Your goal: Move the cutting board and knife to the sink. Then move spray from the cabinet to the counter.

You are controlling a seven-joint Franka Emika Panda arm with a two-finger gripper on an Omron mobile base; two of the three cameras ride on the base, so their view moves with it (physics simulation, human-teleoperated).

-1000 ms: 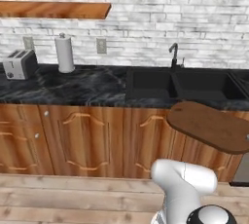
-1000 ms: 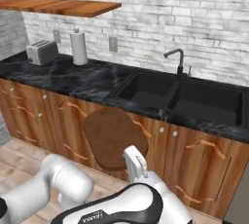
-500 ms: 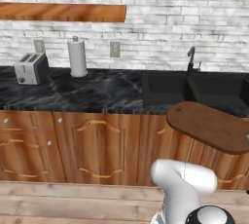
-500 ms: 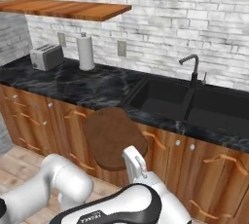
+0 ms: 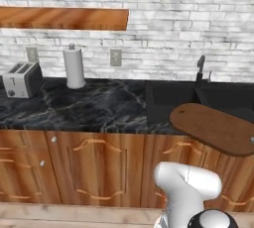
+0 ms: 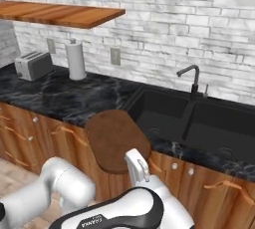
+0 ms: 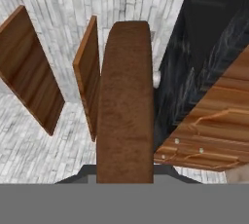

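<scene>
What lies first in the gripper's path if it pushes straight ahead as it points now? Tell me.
Its own load: the gripper, shut on the cutting board, has that board running ahead of it. Beyond the board's far end, probably the white brick wall near the wooden shelf; depth is unclear.

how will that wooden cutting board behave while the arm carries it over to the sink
The cutting board looks rigid: it juts out flat without sagging. Held near one end, with most of its length sticking out, it may lever or swing. Its smooth surface could slip.
</scene>
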